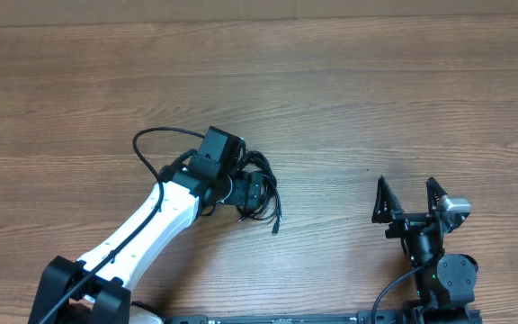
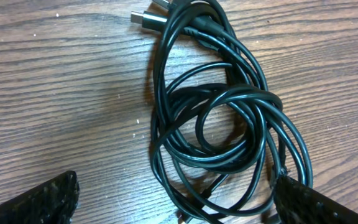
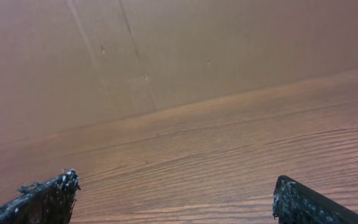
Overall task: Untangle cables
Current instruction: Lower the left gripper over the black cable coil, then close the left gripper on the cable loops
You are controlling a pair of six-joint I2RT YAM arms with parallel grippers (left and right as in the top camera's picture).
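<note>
Black cables (image 1: 275,205) coiled mid-table (image 1: 349,90) beneath left gripper (image 1: 252,191); right gripper (image 1: 410,200) spread, well apart | left wrist: knotted coil between wide-spread fingers (image 2: 42,202), nothing pinched | right wrist: jaws spread above wood.

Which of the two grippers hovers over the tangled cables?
The left gripper: its open jaws stand on either side of the knotted cables. The right gripper, also open, stands apart with no cable near it.
</note>
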